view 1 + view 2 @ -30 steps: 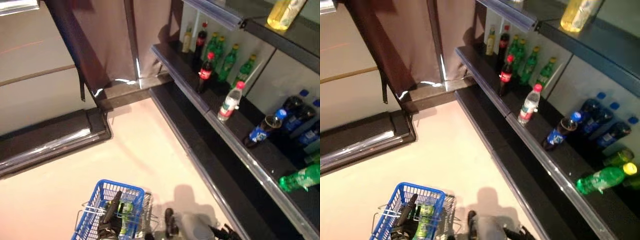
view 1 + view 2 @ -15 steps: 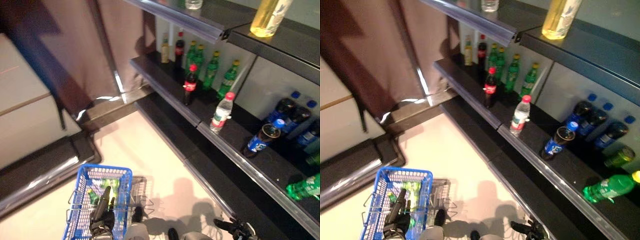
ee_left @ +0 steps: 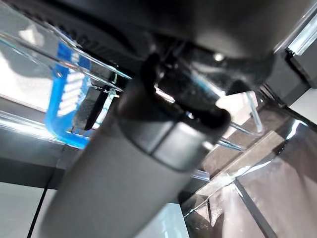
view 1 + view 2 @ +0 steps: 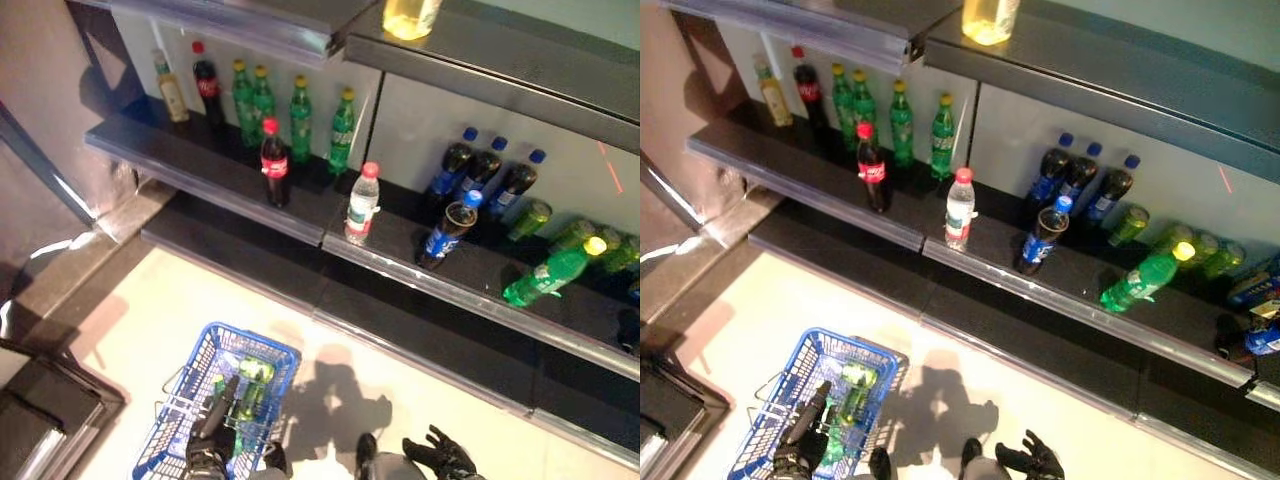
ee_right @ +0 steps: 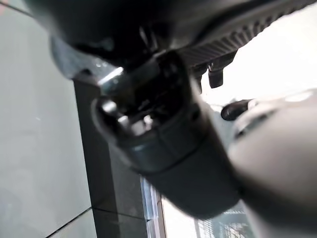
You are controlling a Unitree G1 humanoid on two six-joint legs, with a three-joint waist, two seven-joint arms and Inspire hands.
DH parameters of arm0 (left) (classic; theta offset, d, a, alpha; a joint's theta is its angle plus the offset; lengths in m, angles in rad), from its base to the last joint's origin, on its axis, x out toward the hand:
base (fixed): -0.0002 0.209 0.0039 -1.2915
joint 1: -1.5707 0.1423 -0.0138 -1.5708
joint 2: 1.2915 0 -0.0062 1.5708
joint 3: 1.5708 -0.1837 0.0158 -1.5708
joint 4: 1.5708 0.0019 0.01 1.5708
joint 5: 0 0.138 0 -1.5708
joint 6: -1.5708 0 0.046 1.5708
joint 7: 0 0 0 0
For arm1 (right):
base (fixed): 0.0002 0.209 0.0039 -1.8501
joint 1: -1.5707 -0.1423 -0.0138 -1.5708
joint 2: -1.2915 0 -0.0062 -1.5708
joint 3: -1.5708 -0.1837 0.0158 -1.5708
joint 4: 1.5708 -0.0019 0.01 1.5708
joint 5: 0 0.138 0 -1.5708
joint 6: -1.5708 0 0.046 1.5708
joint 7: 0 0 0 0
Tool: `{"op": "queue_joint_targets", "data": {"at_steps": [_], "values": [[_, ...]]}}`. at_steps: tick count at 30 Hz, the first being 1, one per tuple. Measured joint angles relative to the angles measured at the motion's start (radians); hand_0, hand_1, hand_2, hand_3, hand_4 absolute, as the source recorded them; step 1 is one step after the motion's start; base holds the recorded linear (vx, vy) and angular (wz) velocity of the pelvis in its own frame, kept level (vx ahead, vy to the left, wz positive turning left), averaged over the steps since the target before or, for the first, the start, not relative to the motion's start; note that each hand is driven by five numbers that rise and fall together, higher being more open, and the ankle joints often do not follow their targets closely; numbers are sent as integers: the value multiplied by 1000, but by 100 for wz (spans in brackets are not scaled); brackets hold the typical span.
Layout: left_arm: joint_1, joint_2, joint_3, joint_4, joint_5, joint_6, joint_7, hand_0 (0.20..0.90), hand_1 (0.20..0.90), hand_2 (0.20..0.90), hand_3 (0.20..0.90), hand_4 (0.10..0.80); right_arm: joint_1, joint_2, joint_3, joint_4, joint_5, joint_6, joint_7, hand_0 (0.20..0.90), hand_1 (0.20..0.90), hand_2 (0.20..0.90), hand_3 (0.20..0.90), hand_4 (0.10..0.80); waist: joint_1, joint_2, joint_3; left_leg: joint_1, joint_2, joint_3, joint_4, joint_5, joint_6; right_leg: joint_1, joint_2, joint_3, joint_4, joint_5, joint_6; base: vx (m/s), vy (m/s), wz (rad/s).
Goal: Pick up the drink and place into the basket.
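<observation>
My left hand (image 4: 208, 447) is shut on the wire handles of the blue basket (image 4: 268, 356), which hangs low at the left with green drinks (image 4: 246, 385) inside. My right hand (image 4: 440, 455) is open and empty, low at the bottom edge, well below the shelf. On the dark lower shelf (image 4: 240, 205) stand a cola bottle (image 4: 274, 163), a clear water bottle with a red cap (image 4: 361, 203), green bottles (image 4: 300, 118) and dark blue-capped bottles (image 4: 448, 229). A green bottle (image 4: 548, 273) stands upright at the right.
An upper shelf (image 4: 300, 35) carries a yellow drink (image 4: 410, 16). Green cans (image 4: 528, 218) lie at the back right of the lower shelf. A dark base ledge (image 4: 420, 310) runs under the shelf. A dark low platform (image 4: 40, 400) is at the far left.
The camera has swung right and now faces the shelf squarely. The basket still hangs from my left hand. My right hand shows more, fingers spread, at the bottom.
</observation>
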Motion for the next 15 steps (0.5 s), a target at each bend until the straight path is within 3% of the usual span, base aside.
{"op": "queue_joint_targets", "data": {"at_steps": [3,4,5,6,8,9,10,12,13,14,15], "values": [[-25,-5,-3,2,-12,0,2,300,300,300,200,100,-2,-19,16,2,-41,1,1,900,900,900,900,800,-2,19,-4,-21,38,-19,81,-15,-19,12,49,28,4,-14,-33,157,-292,-31],[-55,-3,18,20,-22,-1,6,300,300,300,200,100,-16,-16,29,5,-64,6,4,900,900,900,900,800,-2,-2,-6,-68,46,-34,176,-16,-35,-1,34,28,18,-31,-51,175,-312,-12],[-58,2,30,37,-20,-4,10,300,300,300,200,100,-26,-18,50,6,-93,11,8,900,900,900,900,800,1,-21,-17,-96,50,-46,241,9,-64,1,46,31,22,-34,-64,154,-258,-12],[-60,4,33,45,-19,-7,10,300,300,300,200,100,-32,-18,58,4,-104,11,11,900,900,900,900,800,-1,-29,-19,-116,55,-65,286,14,-73,2,48,39,25,-39,-72,94,-136,-26],[-60,34,44,54,-18,-7,12,300,300,300,200,100,-44,-22,86,2,-134,15,22,900,900,900,900,800,7,-48,-22,-169,66,-146,421,62,-105,37,53,50,13,-38,-114,183,-105,-15],[-67,38,72,54,-30,-9,12,300,300,300,200,100,-46,-30,105,6,-143,21,23,900,900,900,900,800,16,-55,-14,-248,65,-205,562,92,-97,53,67,55,5,-53,-147,333,16,-3],[-84,37,74,48,-44,-14,11,300,300,300,200,100,-54,-44,127,25,-146,27,26,900,900,900,900,800,44,-59,-8,-298,23,-242,623,54,-81,57,78,97,4,-61,-156,365,145,-14],[-77,18,75,39,-69,-15,4,300,300,300,200,100,-58,-63,129,55,-148,33,36,900,900,900,900,800,69,-54,-7,-278,-6,-210,467,40,-61,70,92,122,-10,-51,-152,296,222,-40],[-64,13,74,39,-78,-15,3,300,300,300,200,100,-56,-70,128,56,-149,33,38,900,900,900,900,800,67,-49,-9,-273,-2,-200,404,43,-59,74,104,121,-22,-47,-158,182,139,-23],[-47,-4,74,47,-95,-14,0,300,300,300,200,100,-55,-86,125,57,-154,33,39,900,900,900,900,800,58,-17,-8,-259,25,-193,226,53,-70,103,147,118,-57,-37,-166,222,147,-6],[-46,-8,74,56,-95,-14,0,300,300,300,200,100,-55,-88,124,59,-158,33,39,900,900,900,900,800,59,-13,-6,-253,40,-193,168,65,-81,107,161,118,-63,-34,-172,240,152,-4]]}}
